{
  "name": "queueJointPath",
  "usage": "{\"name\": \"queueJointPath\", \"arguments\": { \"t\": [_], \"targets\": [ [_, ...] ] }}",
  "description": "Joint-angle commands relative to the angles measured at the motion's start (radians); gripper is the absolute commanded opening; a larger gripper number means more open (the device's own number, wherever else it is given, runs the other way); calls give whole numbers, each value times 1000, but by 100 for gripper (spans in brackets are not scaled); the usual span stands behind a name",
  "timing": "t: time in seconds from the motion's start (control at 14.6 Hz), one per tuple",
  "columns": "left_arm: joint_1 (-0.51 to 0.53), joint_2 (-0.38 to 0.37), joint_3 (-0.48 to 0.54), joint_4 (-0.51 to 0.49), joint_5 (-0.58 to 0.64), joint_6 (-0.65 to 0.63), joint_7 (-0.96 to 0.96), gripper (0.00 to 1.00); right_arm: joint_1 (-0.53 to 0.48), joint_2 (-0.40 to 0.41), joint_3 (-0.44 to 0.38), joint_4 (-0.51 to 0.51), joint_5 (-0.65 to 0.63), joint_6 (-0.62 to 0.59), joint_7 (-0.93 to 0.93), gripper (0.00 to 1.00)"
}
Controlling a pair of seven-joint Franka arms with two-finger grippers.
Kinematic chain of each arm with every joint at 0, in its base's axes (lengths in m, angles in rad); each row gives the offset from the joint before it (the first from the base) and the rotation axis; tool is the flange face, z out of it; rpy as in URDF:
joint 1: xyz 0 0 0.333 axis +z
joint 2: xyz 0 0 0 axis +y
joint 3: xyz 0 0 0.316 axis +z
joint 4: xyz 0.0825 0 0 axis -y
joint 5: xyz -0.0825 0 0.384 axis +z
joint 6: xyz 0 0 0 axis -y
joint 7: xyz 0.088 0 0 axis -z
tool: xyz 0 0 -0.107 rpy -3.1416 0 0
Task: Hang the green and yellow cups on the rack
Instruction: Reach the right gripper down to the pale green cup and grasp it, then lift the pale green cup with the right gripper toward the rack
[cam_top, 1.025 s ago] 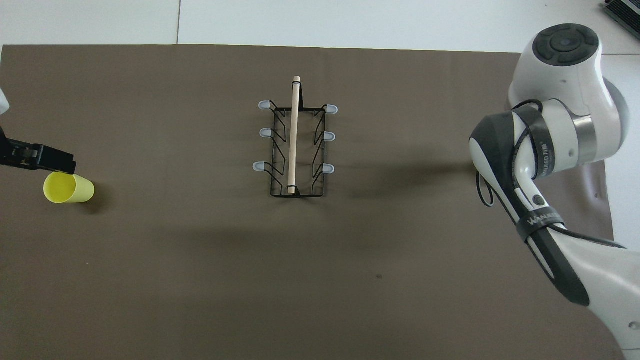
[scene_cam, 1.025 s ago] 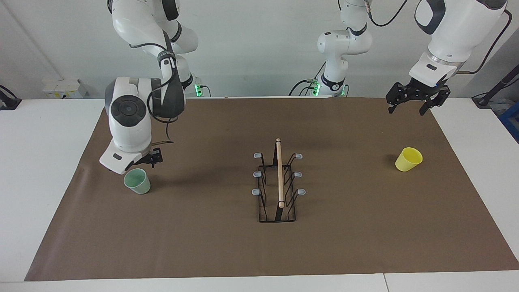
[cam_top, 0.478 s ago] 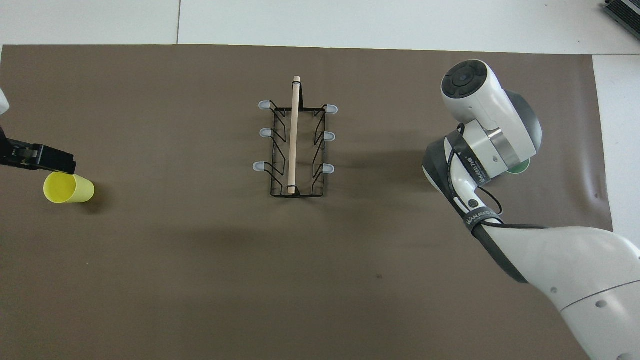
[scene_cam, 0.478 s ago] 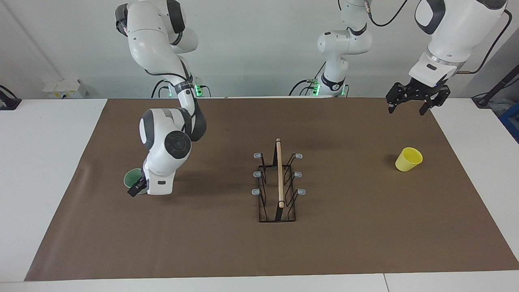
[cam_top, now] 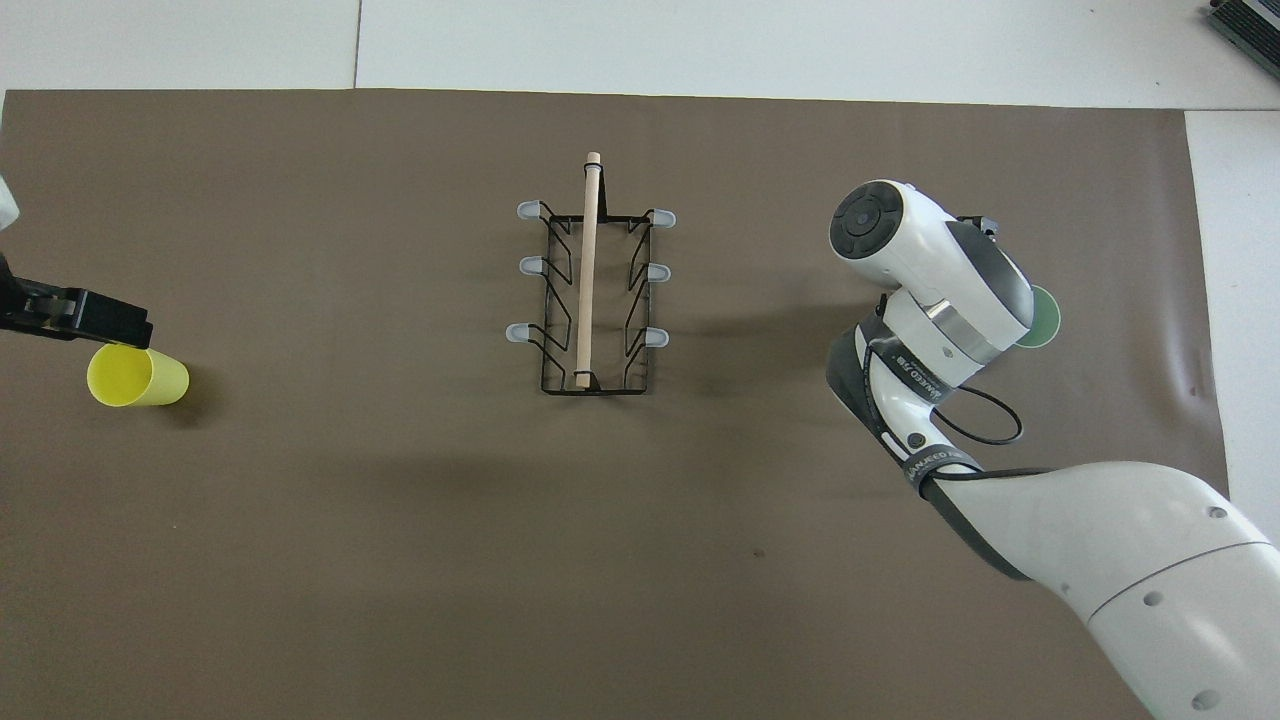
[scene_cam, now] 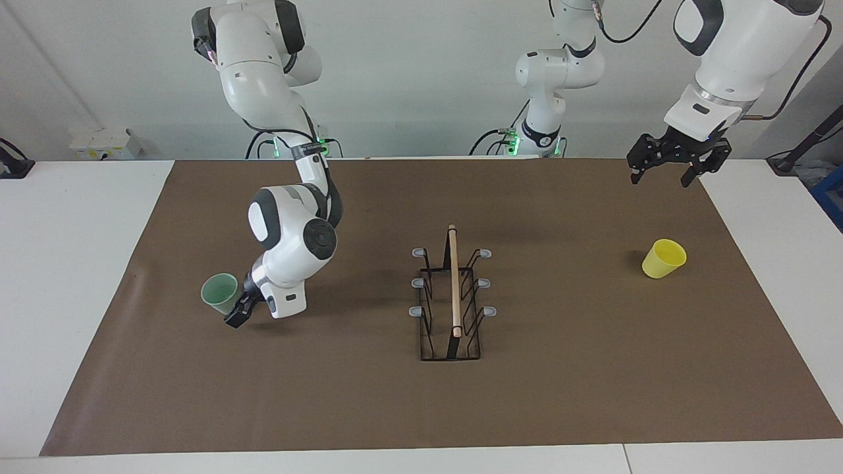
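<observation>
- The pale mint-green tapered plastic cup [scene_cam: 219,290] sits toward the right arm's end of the tabletop [scene_cam: 79,263], upright with its open mouth turned up, over the brown mat [scene_cam: 369,408] that covers most of the surface.
- The right hand [scene_cam: 236,312] is low at this cup; its dark fingers [scene_cam: 234,318] are open at the cup's side wall, and the white wrist leans in from the rack's side. In the overhead view the wrist hides most of the cup, and only a green sliver [cam_top: 1040,318] shows past it.
- The cup's base rests on the mat.
- The narrow black wire rack [scene_cam: 451,309] stands at the middle of the mat, between the two cups and well apart from both. Its light wooden rod handle [scene_cam: 454,280] runs along the top, and three grey-tipped prongs [scene_cam: 419,252] stick out on each side, all bare.
- The bright yellow tapered plastic cup [scene_cam: 663,258] stands toward the left arm's end of the mat, upright with its mouth up, touched by nothing.
- The left hand [scene_cam: 665,172] hangs in the air over the mat's edge near the left arm's base, its black fingers spread wide and holding nothing; this arm waits.
</observation>
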Motion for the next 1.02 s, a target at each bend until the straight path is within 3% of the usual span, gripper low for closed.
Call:
{"name": "queueJointPath", "arguments": {
  "t": [0.0,0.75,0.96],
  "targets": [
    [3,-5,-4,6,16,-19,-11,100,-6,-4,2,-60,-76,51,-36,100],
    [3,-5,-4,6,16,-19,-11,100,3,-18,2,-143,-148,35,-26,100],
    [3,-5,-4,6,16,-19,-11,100,2,-21,4,-162,-232,61,-42,100]
  ]
}}
